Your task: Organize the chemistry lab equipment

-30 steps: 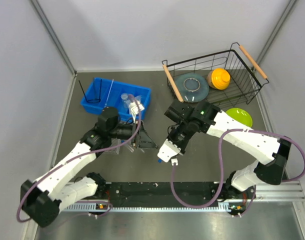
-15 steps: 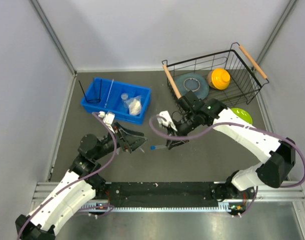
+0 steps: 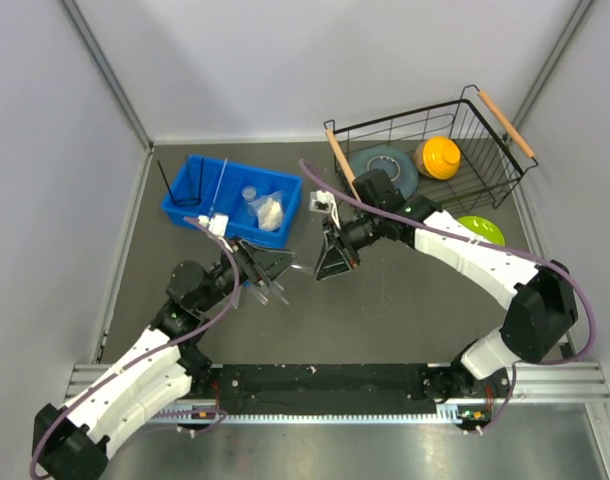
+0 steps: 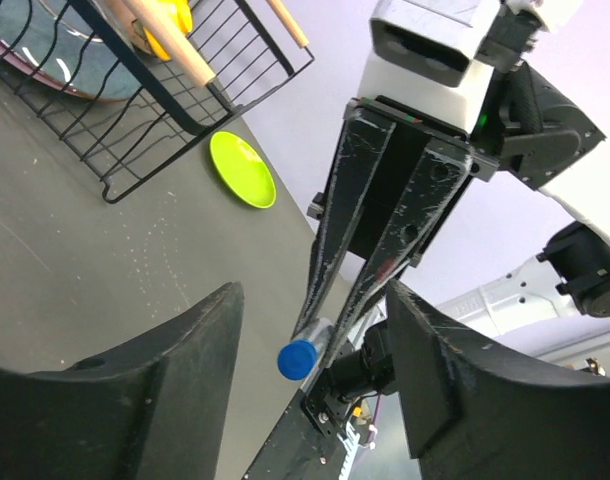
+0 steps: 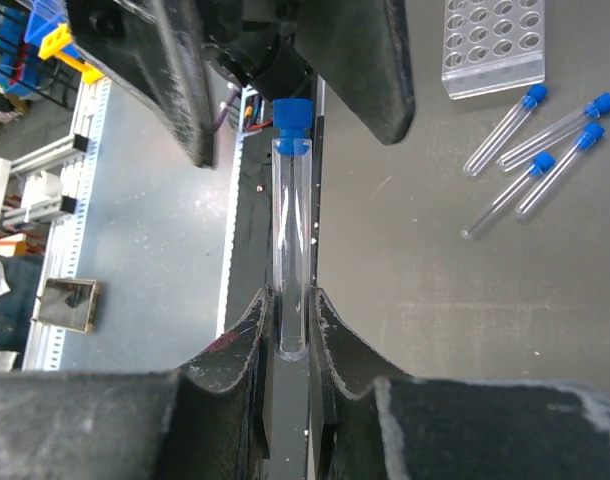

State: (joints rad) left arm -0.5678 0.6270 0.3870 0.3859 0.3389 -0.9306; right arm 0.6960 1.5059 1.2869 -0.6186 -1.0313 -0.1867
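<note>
My right gripper [image 5: 290, 296] is shut on the lower end of a clear blue-capped test tube [image 5: 291, 210]. It holds the tube in the air, cap pointing at my left gripper. In the top view the right gripper [image 3: 327, 270] faces the left gripper [image 3: 278, 265] over the table's middle. My left gripper [image 4: 313, 296] is open and empty, and the tube's blue cap [image 4: 297, 359] sits between its fingers without touching. The clear tube rack [image 5: 491, 45] and several loose tubes [image 5: 533, 160] lie on the table. The ring stand [image 3: 171, 185], glass rod [image 3: 220, 180], small cup [image 3: 250, 194] and white packet [image 3: 270, 210] are in the blue bin [image 3: 195, 215].
The black wire basket [image 3: 485, 135] at the back right holds a grey dish [image 3: 383, 170] and an orange dish [image 3: 440, 157]. A green dish [image 3: 482, 233] lies on the table in front of it. Walls close in the left, back and right sides.
The tube was already off the table half a second ago; my right gripper still holds it lifted towards the left gripper. My left gripper has shifted slightly towards the back and stays open.
</note>
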